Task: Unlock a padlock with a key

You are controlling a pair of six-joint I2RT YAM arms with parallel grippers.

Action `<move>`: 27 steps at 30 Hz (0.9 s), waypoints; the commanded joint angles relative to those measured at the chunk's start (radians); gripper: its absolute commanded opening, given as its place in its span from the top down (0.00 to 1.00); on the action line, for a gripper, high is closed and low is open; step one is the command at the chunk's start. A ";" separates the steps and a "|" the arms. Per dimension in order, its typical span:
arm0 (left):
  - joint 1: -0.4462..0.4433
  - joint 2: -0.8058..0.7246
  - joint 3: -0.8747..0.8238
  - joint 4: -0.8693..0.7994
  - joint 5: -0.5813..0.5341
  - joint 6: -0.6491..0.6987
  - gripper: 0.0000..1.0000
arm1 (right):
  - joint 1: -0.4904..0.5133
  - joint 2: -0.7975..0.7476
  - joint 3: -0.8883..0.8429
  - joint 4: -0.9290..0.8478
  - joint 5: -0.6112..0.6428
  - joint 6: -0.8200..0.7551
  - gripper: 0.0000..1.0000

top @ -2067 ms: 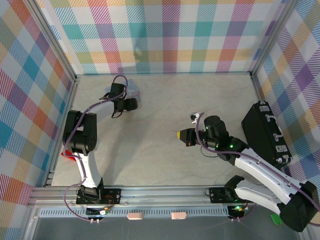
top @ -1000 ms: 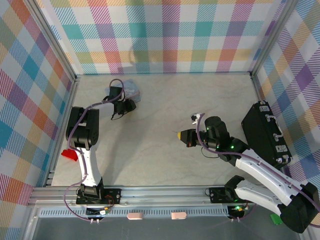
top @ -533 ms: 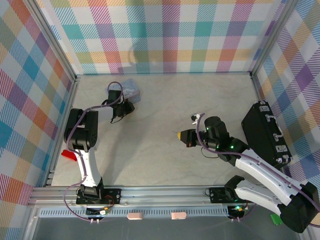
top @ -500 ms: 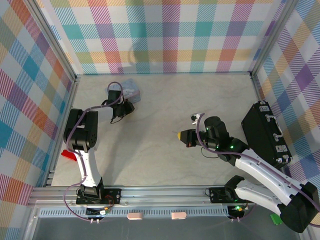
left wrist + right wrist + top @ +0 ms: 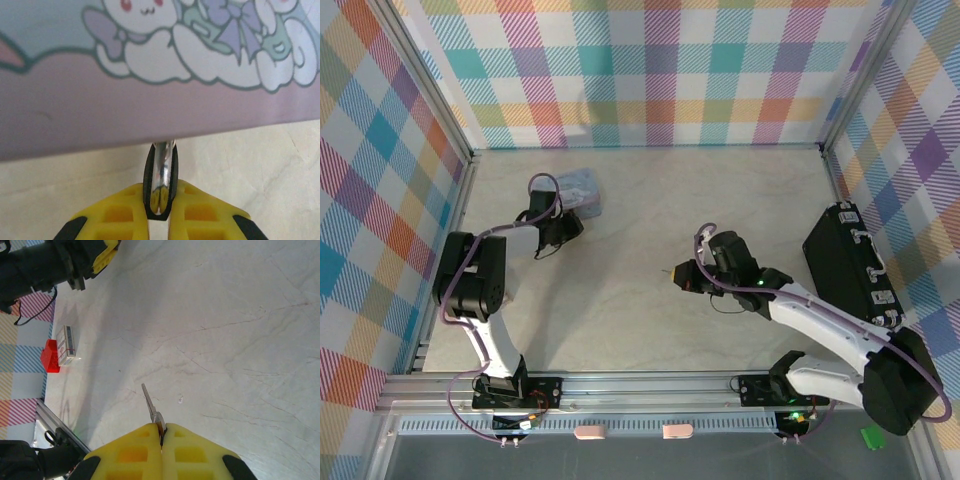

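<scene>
**Both grippers clamped on the task items near the cartoon-printed tin (image 5: 578, 189).**
Left gripper (image 5: 160, 202): its yellow fingers (image 5: 115, 215) pinch the padlock (image 5: 160, 180), a narrow dark body with a silvery face seen edge-on. Its top meets the tin's lower edge, and the shackle cannot be made out. Right gripper (image 5: 161, 432), well to the right of the tin: closed on the key (image 5: 149, 402), a thin grey sliver with its head hidden in the grip.

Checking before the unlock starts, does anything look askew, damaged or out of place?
Nothing stands out. The left gripper pinches the padlock by the tin, the right gripper pinches the key by its head; nothing looks damaged.
</scene>
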 commanded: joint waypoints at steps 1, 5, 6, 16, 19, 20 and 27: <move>-0.001 -0.078 -0.038 -0.072 0.088 -0.036 0.96 | 0.005 0.034 -0.025 0.094 -0.036 0.084 1.00; -0.042 -0.158 -0.087 -0.162 0.132 -0.054 0.96 | 0.008 0.105 -0.064 0.225 -0.080 0.169 1.00; -0.053 -0.174 -0.098 -0.184 0.129 -0.052 0.96 | 0.009 0.126 -0.070 0.250 -0.085 0.182 1.00; -0.229 -0.289 -0.185 -0.313 0.019 -0.043 0.94 | 0.017 0.204 -0.039 0.257 -0.090 0.174 1.00; -0.293 -0.305 -0.217 -0.312 -0.043 -0.043 0.93 | 0.018 0.195 -0.037 0.243 -0.080 0.165 1.00; -0.314 -0.311 -0.227 -0.310 -0.076 -0.040 0.93 | 0.018 0.193 -0.038 0.241 -0.077 0.164 1.00; -0.371 -0.368 -0.367 -0.152 -0.168 -0.059 0.90 | 0.018 0.191 -0.043 0.236 -0.075 0.162 1.00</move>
